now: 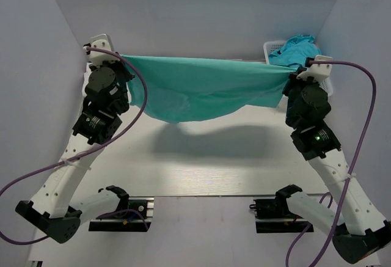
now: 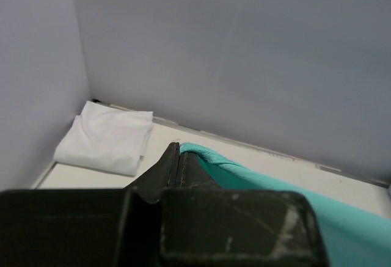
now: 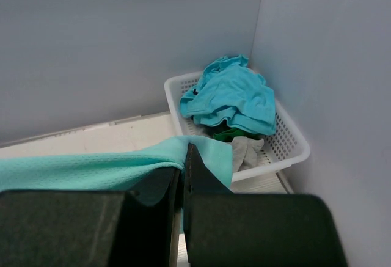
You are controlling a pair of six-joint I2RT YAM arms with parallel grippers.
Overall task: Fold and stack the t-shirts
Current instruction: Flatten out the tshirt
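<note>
Mint sea-green cloth t-shirt (image 1: 201,93) held stretched above the white counter (image 1: 201,169)
Its corners are clamped by the left end effector (image 2: 178,157) and right end effector (image 3: 185,160)

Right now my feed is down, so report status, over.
Left hand, right hand shut on mint shirt, hung sagging between them. White shirt folded, far left corner. Nothing beneath.

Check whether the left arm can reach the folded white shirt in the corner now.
Probably not yet: the left fingers are shut on the mint shirt, stretched across to the right fingers. Nothing lies between them and the white shirt, though.
</note>
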